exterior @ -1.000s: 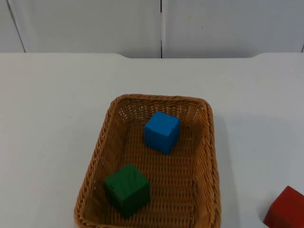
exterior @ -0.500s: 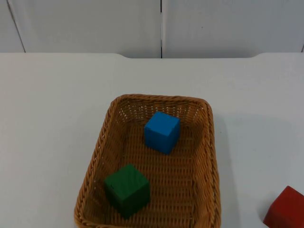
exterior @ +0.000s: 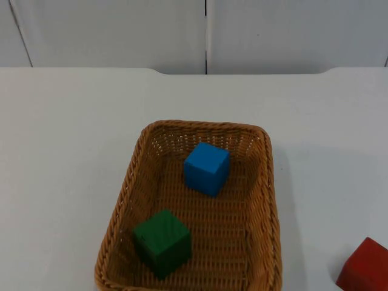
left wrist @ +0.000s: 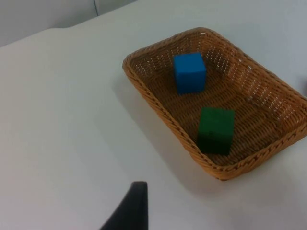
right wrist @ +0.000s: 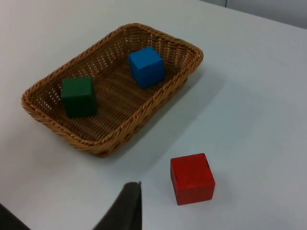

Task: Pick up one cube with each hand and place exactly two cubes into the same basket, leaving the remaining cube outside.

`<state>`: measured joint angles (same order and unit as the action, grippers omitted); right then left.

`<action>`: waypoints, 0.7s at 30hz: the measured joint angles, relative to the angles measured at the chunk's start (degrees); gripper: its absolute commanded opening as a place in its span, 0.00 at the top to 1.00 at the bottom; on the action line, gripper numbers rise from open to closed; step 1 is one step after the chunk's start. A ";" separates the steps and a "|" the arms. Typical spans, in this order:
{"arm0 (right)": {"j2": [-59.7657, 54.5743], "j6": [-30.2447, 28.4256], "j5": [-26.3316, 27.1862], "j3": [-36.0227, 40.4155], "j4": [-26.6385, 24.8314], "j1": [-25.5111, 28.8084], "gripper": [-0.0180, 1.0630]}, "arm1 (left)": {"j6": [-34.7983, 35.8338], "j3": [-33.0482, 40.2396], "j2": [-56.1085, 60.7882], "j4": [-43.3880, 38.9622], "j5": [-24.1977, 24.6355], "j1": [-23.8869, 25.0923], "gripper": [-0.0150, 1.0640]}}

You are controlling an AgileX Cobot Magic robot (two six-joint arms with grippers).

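Comparing this moment with a second ago, I find nothing shifted. The white table stretches back to the grey partition wall, with wide bare surface on every side of the wicker basket. Inside the basket the blue cube sits toward the wall end and the green cube toward the near end, apart from each other. The red cube rests outside, on the table to the basket's right, well clear of its rim. My left gripper and right gripper both hang back above the table, waiting, each showing one dark fingertip; both are open.
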<state>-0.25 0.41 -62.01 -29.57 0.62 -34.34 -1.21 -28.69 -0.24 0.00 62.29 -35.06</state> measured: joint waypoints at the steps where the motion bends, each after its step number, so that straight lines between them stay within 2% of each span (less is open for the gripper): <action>1: 0.00 0.00 0.00 0.00 0.00 0.00 0.01 | 0.00 0.00 0.00 0.00 0.00 0.00 0.01; 21: 0.00 0.00 0.00 0.00 0.00 0.00 0.01 | 0.09 0.00 0.00 0.00 0.00 0.00 0.01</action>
<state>-0.25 0.41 -62.01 -29.57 0.62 -34.34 -1.11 -28.69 -0.24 0.00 62.29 -35.06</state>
